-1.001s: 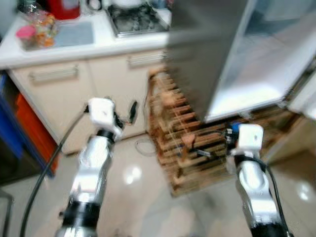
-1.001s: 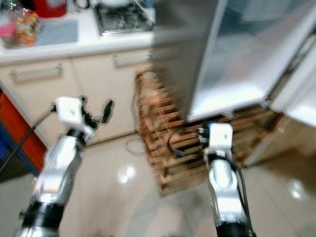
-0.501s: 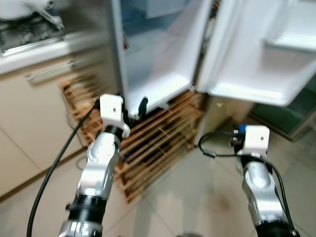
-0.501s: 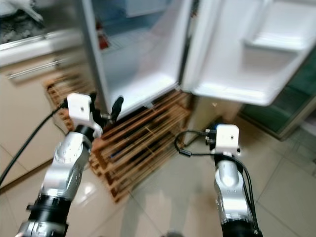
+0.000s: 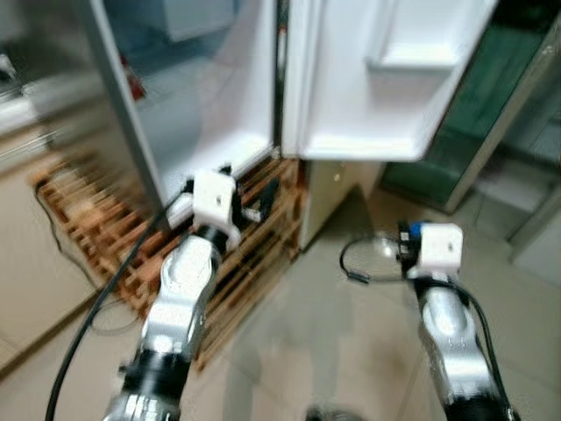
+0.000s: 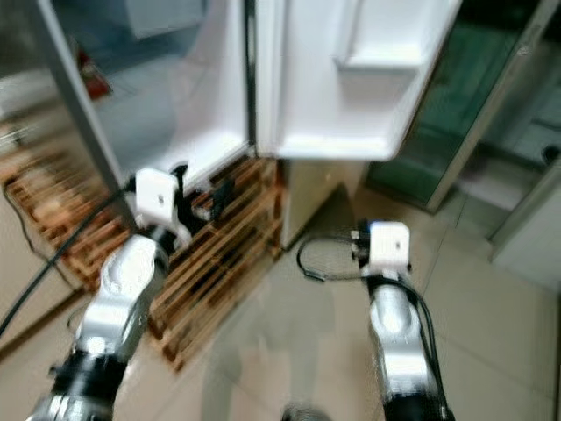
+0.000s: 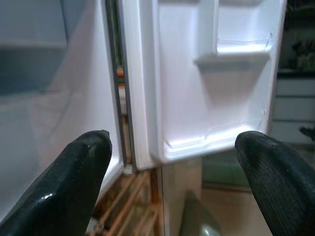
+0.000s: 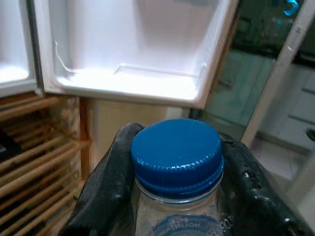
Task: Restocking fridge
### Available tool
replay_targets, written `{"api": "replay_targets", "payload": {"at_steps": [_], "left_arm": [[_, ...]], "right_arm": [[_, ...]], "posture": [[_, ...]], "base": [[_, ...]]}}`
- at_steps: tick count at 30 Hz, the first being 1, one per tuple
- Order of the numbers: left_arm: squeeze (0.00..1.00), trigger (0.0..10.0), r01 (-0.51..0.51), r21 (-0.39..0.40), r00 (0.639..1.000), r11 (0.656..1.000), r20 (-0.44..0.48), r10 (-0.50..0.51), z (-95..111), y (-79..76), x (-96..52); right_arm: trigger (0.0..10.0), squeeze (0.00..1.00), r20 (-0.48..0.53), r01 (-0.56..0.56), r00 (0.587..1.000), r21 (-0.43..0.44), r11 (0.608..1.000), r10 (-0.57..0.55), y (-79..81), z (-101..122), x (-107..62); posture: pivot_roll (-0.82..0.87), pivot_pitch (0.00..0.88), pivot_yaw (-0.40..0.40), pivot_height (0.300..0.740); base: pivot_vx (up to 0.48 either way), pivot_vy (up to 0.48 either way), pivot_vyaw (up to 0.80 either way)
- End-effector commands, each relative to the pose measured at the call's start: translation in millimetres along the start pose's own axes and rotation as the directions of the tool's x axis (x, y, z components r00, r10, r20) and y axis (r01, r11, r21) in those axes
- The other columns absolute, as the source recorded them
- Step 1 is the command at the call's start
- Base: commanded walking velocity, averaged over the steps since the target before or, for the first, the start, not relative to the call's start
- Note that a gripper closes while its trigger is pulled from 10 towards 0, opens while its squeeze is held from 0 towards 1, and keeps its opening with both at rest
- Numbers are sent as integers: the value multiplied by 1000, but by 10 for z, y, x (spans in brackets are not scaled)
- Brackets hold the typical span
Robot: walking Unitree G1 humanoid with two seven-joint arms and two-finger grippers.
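a home kitchen: open white fridge (image 5: 351, 79), cabinet front (image 5: 35, 254), wooden pallet (image 5: 96, 237), tiled floor (image 5: 351, 351).

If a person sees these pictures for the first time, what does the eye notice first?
First the open fridge door, white inside with bare shelves, swung out straight ahead above a wooden pallet on the floor. Next the clear bottle with the blue cap, gripped at its neck by the right gripper. The left gripper is open, pointing at the door.

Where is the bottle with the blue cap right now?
The bottle is clamped in the right gripper, on the robot's right side, held low in front of the open fridge door with its shelf just ahead.
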State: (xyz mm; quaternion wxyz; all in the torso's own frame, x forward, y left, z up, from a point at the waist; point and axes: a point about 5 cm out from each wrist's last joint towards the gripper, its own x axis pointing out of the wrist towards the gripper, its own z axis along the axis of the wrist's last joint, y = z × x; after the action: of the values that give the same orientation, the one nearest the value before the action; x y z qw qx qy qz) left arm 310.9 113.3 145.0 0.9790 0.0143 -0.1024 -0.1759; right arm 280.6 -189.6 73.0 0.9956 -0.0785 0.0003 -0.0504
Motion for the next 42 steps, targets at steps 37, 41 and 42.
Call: {"api": "replay_targets", "payload": {"at_steps": [37, 41, 42], "left_arm": [[0, 10000, 27, -10, 999, 1000, 25, -27, 63, -50, 61], [0, 10000, 27, -11, 999, 1000, 25, -27, 61, -58, 50], [0, 10000, 26, -12, 999, 1000, 25, -26, 61, -61, 49]], "right_arm": [[0, 0, 355, 0, 934, -141, 990, 51, 91, 965, 203], [0, 0, 452, -68, 885, -111, 991, 112, 244, 1313, 214], [0, 0, 461, -91, 878, -98, 991, 126, 279, 1349, 214]], "posture": [[-146, 0, 11, 740], [-140, 0, 1, 740], [-140, 0, 1, 740]], "base": [[337, 0, -151], [0, 0, 0], [0, 0, 0]]}}
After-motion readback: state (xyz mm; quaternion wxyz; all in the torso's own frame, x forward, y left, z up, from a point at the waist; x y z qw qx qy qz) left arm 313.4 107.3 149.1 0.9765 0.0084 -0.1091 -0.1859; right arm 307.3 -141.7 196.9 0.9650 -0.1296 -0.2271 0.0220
